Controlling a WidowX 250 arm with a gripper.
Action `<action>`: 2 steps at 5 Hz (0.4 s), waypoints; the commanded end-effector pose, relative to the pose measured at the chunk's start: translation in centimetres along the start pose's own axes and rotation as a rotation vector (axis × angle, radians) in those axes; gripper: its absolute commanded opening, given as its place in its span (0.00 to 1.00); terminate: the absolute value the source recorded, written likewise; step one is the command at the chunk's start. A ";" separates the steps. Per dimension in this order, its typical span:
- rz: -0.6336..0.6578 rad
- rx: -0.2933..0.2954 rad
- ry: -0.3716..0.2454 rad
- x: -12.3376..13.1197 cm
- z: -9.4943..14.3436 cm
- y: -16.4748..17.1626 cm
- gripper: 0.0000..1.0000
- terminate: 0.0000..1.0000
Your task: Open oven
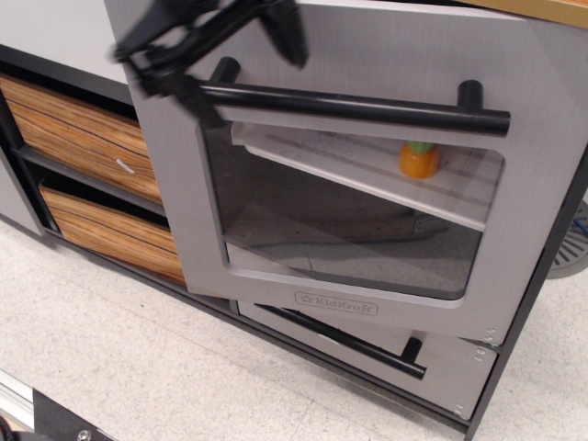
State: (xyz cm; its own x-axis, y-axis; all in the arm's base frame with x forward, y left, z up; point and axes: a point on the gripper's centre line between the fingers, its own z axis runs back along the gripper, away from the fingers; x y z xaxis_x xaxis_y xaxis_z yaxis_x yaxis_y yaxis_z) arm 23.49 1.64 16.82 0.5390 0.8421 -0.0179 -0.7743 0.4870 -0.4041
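Note:
The grey oven door (386, 46) stands partly swung out, its left edge toward the camera and its right edge at the cabinet frame. Its long black bar handle (367, 106) runs across the top above the clear window (349, 230), with the KidKraft logo (336, 302) below. Through the window I see the ribbed white shelf (358, 165). My black gripper (241, 69) is at the top left, motion-blurred, by the handle's left end. Its fingers are spread wide, one (287, 35) above the bar and one (188, 92) at the bar's tip, so it is open.
An orange toy with a green top (419, 160) sits on the oven shelf. A smaller grey drawer (455, 372) with a short black handle (354, 343) lies below. Two wood-grain drawers (83, 129) (110, 230) are at left. Speckled floor (138, 358) is in front.

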 end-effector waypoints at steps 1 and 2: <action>-0.099 0.207 -0.036 0.9 -2.6 6.1 1.00 0.00; -0.145 0.238 -0.045 3.0 -4.0 9.0 1.00 0.00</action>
State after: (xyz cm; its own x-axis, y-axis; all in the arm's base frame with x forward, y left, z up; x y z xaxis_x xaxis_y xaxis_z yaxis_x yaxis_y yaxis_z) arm 19.66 6.67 8.39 0.6414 0.7661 0.0412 -0.7518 0.6384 -0.1652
